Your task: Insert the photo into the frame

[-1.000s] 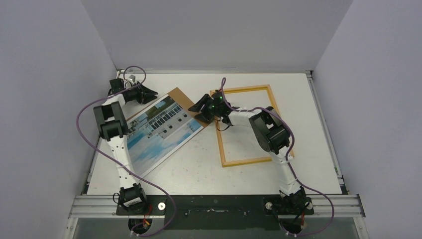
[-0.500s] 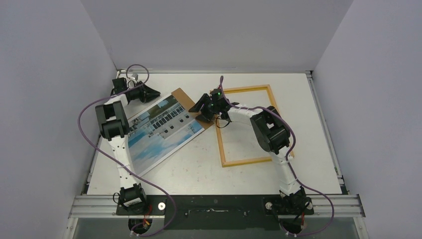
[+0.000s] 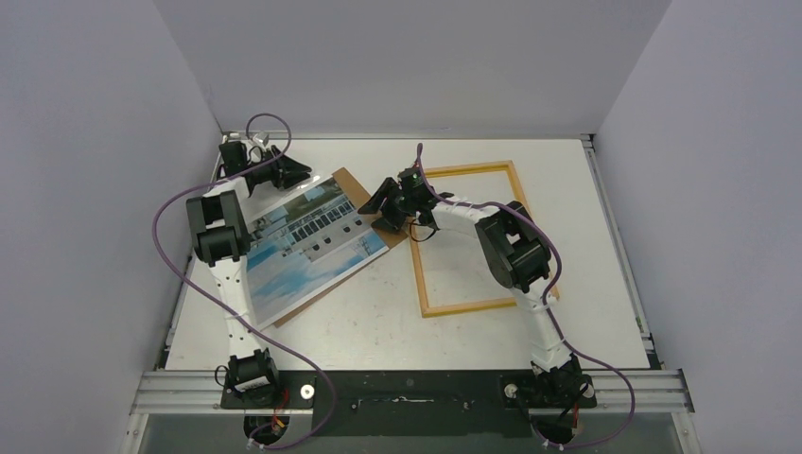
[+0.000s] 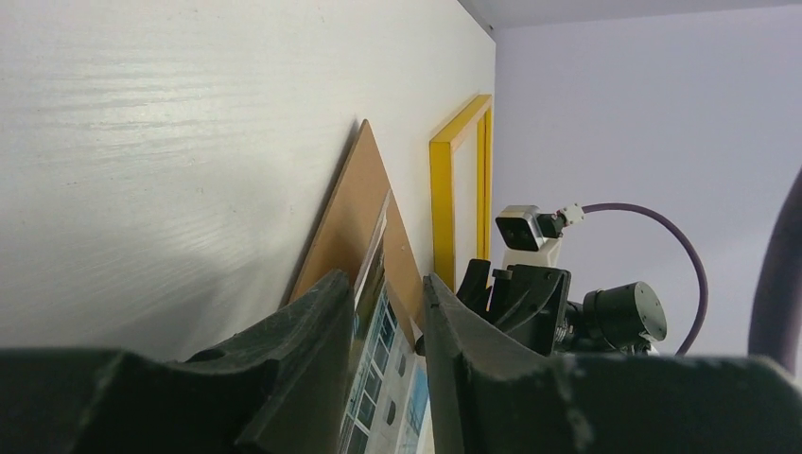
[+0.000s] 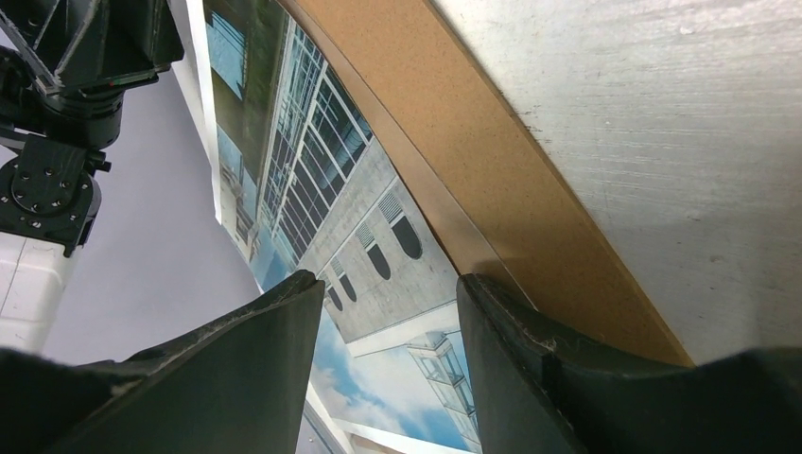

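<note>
White table (image 3: 378, 322), frame (image 3: 470, 307), brown backing board (image 3: 350, 184)

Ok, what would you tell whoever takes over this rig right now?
Left hand: slightly open, astride the far corner of the photo, no grip seen.
Right hand: open, low at the photo's right end, over the brown backing board.
The photo lies on the board, left of the frame, which is flat on the table and empty.
Done: nothing placed.
Left: lift the photo and lay it in the frame.
</note>
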Tool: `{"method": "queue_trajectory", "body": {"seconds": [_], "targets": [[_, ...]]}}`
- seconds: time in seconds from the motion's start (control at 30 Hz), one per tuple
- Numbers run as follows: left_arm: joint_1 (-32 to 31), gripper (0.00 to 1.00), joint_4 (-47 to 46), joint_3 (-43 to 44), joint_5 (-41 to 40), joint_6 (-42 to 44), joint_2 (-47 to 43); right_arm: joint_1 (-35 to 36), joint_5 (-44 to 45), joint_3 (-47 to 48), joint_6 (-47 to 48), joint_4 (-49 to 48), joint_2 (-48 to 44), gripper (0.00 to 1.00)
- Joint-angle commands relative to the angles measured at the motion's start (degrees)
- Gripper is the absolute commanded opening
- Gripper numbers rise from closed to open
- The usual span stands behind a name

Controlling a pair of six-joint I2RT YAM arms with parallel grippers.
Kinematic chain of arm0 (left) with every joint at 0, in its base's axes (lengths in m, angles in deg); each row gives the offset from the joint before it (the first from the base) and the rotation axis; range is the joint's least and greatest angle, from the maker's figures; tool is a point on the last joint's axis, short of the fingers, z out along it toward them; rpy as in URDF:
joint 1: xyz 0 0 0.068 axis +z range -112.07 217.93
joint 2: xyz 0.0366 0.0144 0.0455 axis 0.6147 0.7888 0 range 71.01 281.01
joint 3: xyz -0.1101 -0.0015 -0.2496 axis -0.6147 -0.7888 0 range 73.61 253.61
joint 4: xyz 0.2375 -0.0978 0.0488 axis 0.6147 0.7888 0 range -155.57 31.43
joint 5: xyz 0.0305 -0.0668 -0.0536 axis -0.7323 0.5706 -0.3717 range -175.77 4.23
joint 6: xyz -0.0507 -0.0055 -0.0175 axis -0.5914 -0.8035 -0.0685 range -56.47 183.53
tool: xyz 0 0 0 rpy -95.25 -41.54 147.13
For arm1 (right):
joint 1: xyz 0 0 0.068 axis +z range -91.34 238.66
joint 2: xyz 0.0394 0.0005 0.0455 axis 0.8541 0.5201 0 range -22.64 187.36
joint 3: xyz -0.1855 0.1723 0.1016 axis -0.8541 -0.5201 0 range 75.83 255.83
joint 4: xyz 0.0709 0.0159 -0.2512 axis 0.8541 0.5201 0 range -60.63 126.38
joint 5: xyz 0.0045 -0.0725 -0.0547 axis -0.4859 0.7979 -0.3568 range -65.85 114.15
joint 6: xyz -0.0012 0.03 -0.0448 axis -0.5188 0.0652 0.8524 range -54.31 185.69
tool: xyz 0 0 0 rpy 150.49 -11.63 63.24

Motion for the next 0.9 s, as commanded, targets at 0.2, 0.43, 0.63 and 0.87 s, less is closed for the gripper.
{"method": "queue_trajectory", "body": {"seconds": [0.2,0.43,0.63,0.87], "targets": [[-3.23,0.33,-0.17,1.94,6.44,0.77,-1.53,0.61,3.95,-1.61,3.85,11.17,5.19,0.56],[-3.56,0.35,0.3,1.85,2.26,-9.0,-0.75,0.65,4.01,-1.4,4.17,12.28,5.76,0.56],[-3.52,0.33,8.14,1.19,-1.18,-13.07,-0.98,0.53,4.21,-1.46,4.3,12.53,5.85,0.56],[-3.25,0.35,16.71,1.69,-6.35,-12.47,-1.7,0.44,4.3,-1.49,4.37,12.3,5.83,0.56]]}}
